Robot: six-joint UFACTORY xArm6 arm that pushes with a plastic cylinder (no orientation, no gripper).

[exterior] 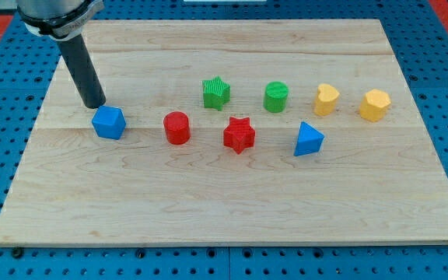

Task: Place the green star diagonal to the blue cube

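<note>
The green star (216, 92) lies on the wooden board (232, 202), near the middle toward the view's top. The blue cube (109, 122) lies at the view's left. My tip (95, 105) stands just above and slightly left of the blue cube, close to it or touching it. The green star is far to the right of my tip.
A red cylinder (176, 127) and a red star (239, 134) lie between the cube and a blue triangle (308, 140). A green cylinder (276, 96), a yellow heart (326, 99) and a yellow hexagon (376, 105) line up at the view's upper right.
</note>
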